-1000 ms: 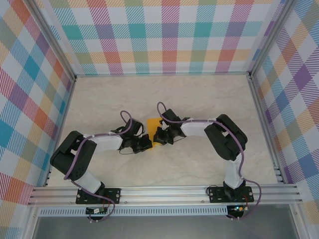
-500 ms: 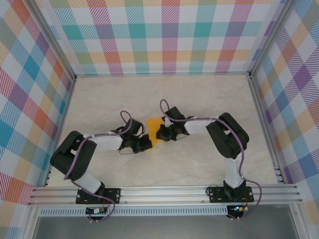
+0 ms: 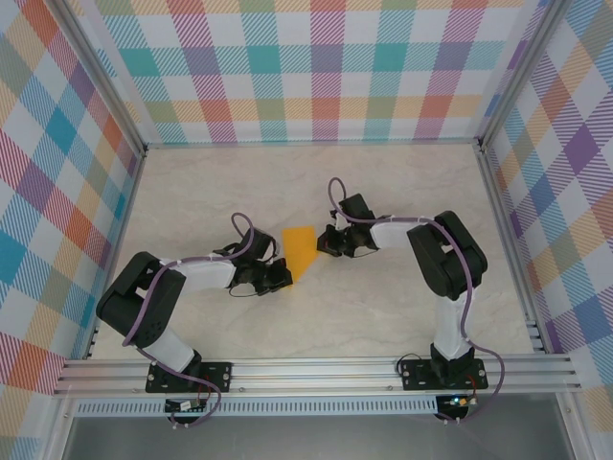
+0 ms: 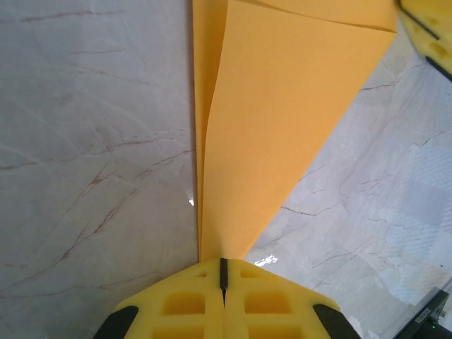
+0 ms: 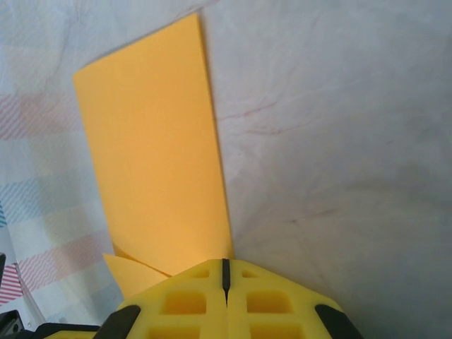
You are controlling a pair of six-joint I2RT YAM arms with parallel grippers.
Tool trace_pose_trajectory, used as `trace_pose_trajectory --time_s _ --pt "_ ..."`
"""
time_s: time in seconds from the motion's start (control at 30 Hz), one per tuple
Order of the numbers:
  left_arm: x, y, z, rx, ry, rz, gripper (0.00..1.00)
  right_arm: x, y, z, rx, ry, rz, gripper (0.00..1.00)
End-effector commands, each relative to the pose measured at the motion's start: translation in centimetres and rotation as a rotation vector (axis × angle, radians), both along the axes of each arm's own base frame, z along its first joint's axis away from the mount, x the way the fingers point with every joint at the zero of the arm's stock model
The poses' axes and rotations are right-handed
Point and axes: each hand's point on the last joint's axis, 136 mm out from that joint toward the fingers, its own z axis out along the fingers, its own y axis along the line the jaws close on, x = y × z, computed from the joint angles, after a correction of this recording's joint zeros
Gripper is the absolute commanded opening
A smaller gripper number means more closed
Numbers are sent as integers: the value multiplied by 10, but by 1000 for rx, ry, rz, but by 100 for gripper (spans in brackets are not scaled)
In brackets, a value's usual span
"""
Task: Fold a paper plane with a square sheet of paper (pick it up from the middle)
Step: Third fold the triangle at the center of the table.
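Orange paper (image 3: 300, 251), left pincer (image 3: 286, 276) closed at its tip, right pincer (image 3: 323, 241) closed

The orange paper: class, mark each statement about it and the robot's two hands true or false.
1. The orange paper lies between the left hand and the right hand. True.
2. Both hands are wide open. False: both are shut.
3. The paper is a flat, unfolded square. False: it is folded, with overlapping layers.
4. The paper narrows toward the left hand. True.
5. The table is dark wood. False: the table is pale and marbled.
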Motion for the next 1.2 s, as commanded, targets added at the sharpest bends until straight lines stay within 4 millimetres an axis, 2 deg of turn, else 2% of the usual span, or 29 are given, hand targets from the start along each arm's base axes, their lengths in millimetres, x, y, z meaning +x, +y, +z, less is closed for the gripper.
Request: trace_pose_trajectory --time_s 0.0,0.1,0.2,0.33,0.43,0.6,0.73,1.17 --pt "-24 19 -13 84 98 -9 0 14 -22 -14 -81 -26 -45 0" --pt "-20 16 -3 67 74 -12 0 20 -23 5 -64 -59 -49 0" --pt "-8 6 19 22 15 -22 0 19 -23 30 -44 -84 -54 2" --pt "14 -8 56 -56 -102 -14 10 6 -26 49 -6 -81 -68 24" --pt "27 -9 66 -57 -166 10 13 -8 -27 52 28 -44 -70 40" --pt "45 -6 54 3 -184 49 15 -27 -13 51 116 65 -19 49" --pt "52 -11 40 5 -158 60 12 -32 -8 48 116 88 -10 51" --pt "54 17 -4 183 -90 130 6 -42 11 34 83 160 4 50"
